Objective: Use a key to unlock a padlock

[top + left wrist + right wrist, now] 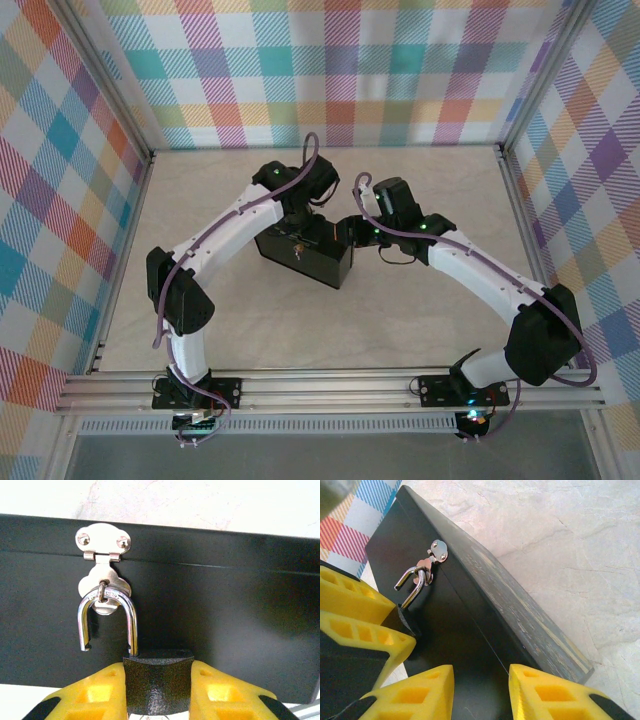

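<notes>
Our left tool [158, 672] tight on the padlock [157, 685], shackle [132, 620] open; our right tool [481, 676] astride the box [460, 630], grip unclear.

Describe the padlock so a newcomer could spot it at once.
Find the black box in the middle of the table; on its front face sits a silver hasp. Hanging from that hasp is the padlock: a dark body with a shiny silver shackle, pinched between the left gripper's yellow fingers. Unlike the smooth box, its body is pebbled.
</notes>
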Robot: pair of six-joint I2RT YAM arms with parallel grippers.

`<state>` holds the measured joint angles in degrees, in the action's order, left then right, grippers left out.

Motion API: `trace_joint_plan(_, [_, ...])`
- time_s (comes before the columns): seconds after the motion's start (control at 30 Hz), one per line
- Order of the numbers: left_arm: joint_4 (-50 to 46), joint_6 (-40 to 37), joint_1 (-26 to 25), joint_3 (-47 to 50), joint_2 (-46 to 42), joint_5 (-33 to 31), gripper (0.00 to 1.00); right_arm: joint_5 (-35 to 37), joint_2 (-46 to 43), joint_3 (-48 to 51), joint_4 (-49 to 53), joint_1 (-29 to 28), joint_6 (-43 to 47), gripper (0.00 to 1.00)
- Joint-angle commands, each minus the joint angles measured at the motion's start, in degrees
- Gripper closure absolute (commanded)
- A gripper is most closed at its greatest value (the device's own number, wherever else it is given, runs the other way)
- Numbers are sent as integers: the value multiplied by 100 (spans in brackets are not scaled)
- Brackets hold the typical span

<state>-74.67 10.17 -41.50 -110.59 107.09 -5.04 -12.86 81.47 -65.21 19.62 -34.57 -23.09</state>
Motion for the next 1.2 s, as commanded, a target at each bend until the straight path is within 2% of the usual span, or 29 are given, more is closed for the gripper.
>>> trace_joint_plan(0.0, [36, -914, -9, -48, -100, 173, 73, -54, -119, 70, 186, 19, 31, 66])
trace_joint_plan(0.33, [135, -2644, 136, -68, -220, 571, 73, -15, -123, 26, 288, 15, 42, 66])
trace_joint_plan(0.47, [49, -3165, 164, -58, -149, 608, 78, 3, -157, 35, 354, 17, 50, 66])
trace_joint_plan(0.67, [198, -3360, 282, -188, -109, 747, 78, -101, -283, 77, 493, 19, -49, 67])
trace_joint_plan(0.9, [45, -3197, 318, -544, 53, 786, 78, -261, -1001, 463, 723, -43, -175, 66])
trace_joint_plan(1.17, [-156, -3094, 344, -924, 142, 905, 78, -521, -1230, 887, 202, -884, -489, 67])
